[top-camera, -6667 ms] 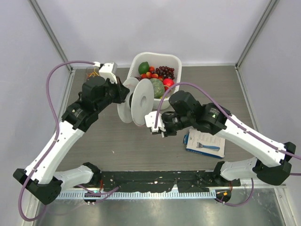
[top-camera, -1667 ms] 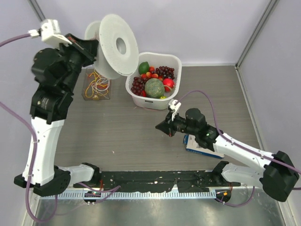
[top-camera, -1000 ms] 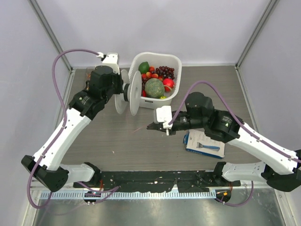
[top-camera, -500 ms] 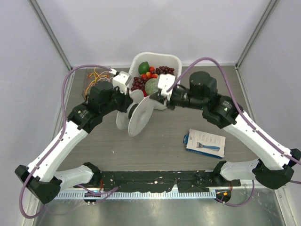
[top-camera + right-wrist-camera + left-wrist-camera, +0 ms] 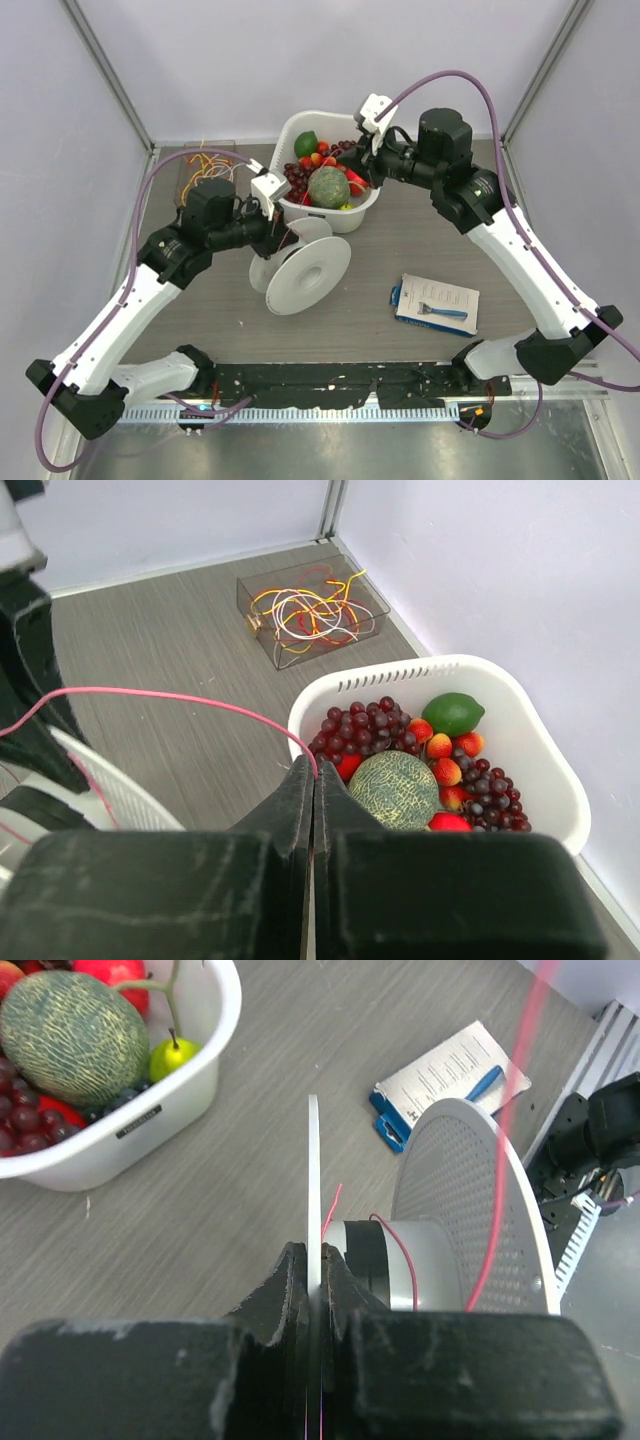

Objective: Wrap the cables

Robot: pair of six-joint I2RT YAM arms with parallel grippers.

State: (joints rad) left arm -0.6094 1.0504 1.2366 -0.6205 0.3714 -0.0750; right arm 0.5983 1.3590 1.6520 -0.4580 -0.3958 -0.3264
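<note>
My left gripper (image 5: 272, 232) is shut on the thin far flange of a white spool (image 5: 305, 275) and holds it just in front of the basket. A thin red cable (image 5: 398, 1260) lies around the spool's grey hub and runs up and away (image 5: 510, 1090). My right gripper (image 5: 358, 170) hovers over the basket, shut on that red cable (image 5: 150, 693), which stretches left towards the spool. The other cables (image 5: 305, 610), red, orange, yellow and white, lie tangled in a clear box (image 5: 205, 165) at the back left.
A white basket (image 5: 345, 215) of fruit, with a melon, grapes and a lime, stands at the back centre. A blue and white razor packet (image 5: 436, 303) lies at the right. A black rail (image 5: 330, 380) runs along the near edge.
The left arm has swung the spool about and brought it down in front of the basket, its flange now facing the front. The right gripper has moved back and right over the basket with the red cable.
</note>
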